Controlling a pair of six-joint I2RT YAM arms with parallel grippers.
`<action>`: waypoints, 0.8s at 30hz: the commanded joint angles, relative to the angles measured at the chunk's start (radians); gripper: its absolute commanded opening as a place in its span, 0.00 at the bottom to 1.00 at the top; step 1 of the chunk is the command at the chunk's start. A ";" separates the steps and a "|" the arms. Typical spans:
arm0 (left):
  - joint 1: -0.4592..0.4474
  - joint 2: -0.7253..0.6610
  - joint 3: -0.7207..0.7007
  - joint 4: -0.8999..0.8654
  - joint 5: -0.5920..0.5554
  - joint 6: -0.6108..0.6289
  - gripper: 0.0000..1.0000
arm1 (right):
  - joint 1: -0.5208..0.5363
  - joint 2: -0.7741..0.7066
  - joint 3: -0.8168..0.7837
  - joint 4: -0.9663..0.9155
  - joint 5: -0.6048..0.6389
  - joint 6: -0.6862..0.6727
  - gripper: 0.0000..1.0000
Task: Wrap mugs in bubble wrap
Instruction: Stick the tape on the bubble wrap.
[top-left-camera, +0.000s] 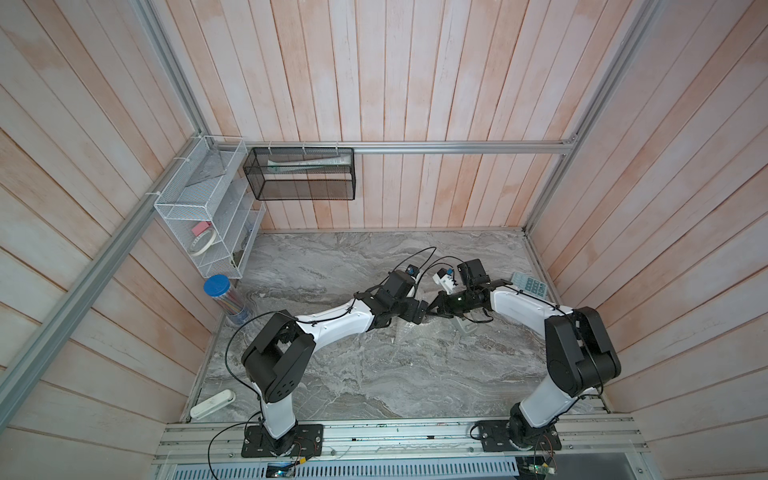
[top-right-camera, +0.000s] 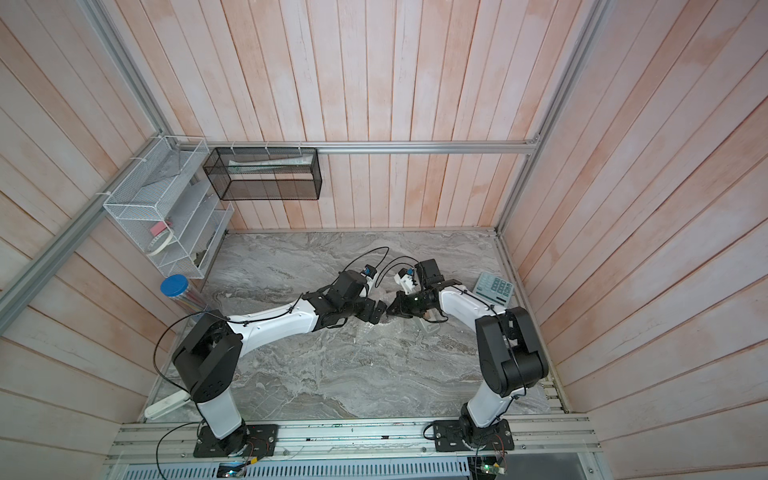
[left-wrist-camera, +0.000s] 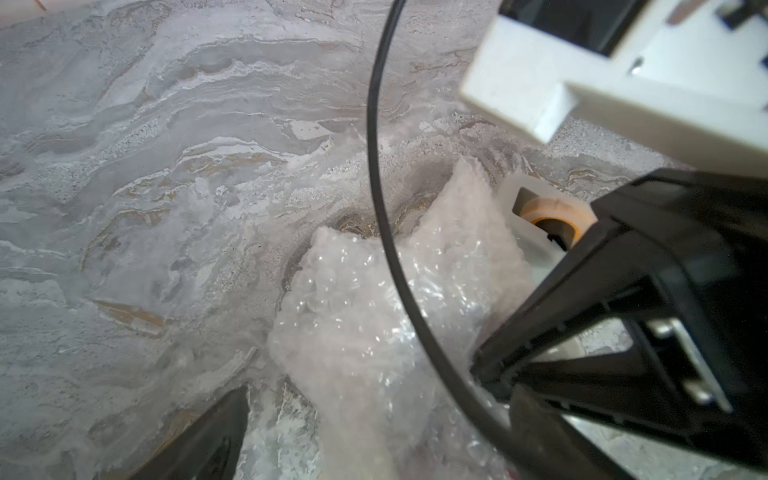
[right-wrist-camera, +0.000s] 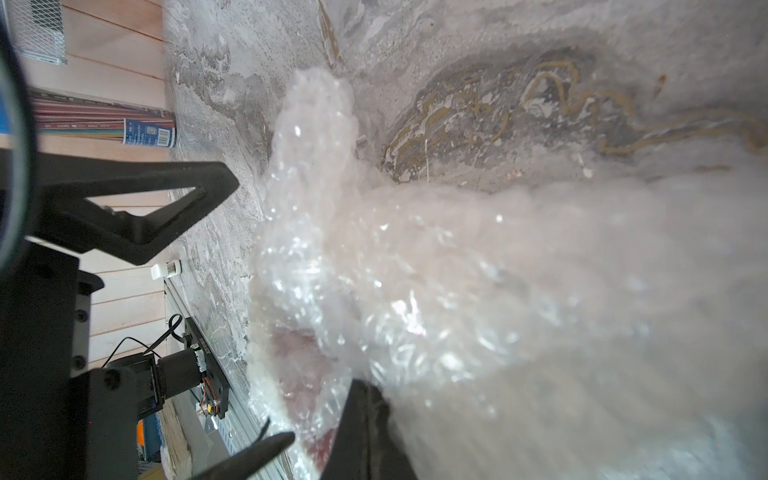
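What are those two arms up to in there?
They are wrapping a mug in bubble wrap on the table. The right gripper is shut on the bunched wrap, and the mug shows reddish through it. The left gripper is open close by the bundle, gripping nothing.

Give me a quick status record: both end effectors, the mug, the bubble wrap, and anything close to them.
bubble wrap: bunched into a mound mid-table, covering the mug
mug: mostly hidden; a reddish patch shows through
left end effector: open, beside the mound, holding nothing
right end effector: shut on the bubble wrap, pinching a fold
tape dispenser: close beside the mound, partly hidden by the right end effector
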 joint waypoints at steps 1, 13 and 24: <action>-0.004 0.029 0.032 0.027 -0.047 0.009 1.00 | 0.009 0.023 -0.001 -0.042 0.024 0.001 0.00; -0.003 0.084 0.065 0.044 -0.096 0.004 1.00 | 0.020 0.024 -0.014 -0.035 0.021 0.004 0.00; 0.005 0.127 0.077 0.031 -0.125 -0.005 1.00 | 0.026 0.013 -0.024 -0.033 0.019 0.012 0.00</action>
